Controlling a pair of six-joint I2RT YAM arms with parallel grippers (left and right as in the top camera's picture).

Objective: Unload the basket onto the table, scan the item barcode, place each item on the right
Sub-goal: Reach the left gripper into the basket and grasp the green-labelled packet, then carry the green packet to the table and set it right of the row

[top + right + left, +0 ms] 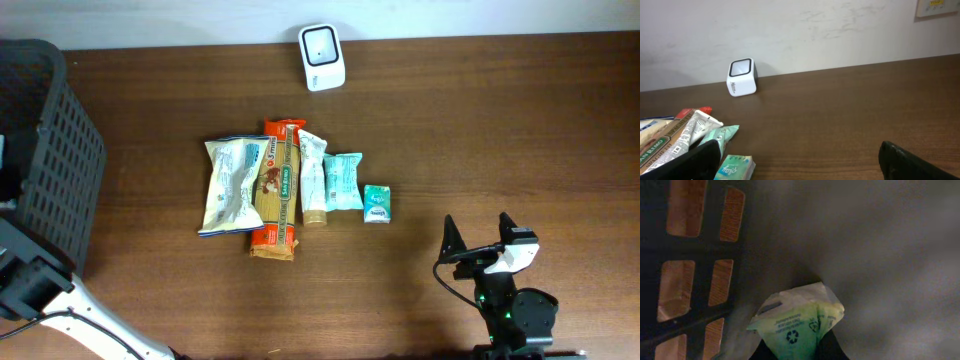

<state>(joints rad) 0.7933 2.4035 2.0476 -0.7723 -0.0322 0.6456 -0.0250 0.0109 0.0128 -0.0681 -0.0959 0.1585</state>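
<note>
The left gripper (797, 349) is down inside the black basket (50, 150) at the table's left end; its dark fingers (836, 351) show only as dim shapes at the bottom of the left wrist view, drawn in narrow and pinching a green packet (800, 322) between them; the packet is white at its top corner and pale green below, with a recycling mark printed on it, and it stands out in front of the basket's grey floor; the slotted basket wall (700, 245) runs along the left of that view, with brown wood showing through the slots. The right gripper (477, 236) hovers over the near right part of the wooden table (500, 120), its jaws spread wide with nothing between them. A white scanner (322, 44) stands at the far edge of the table, close to the wall, well apart from both grippers. In the middle of the table a row of goods lies side by side: a white and blue chip bag (232, 185); a long pasta packet (277, 190); a tube (313, 175); a teal pouch (345, 180); a small green box (376, 203) at the right end, nearest the right gripper.
</note>
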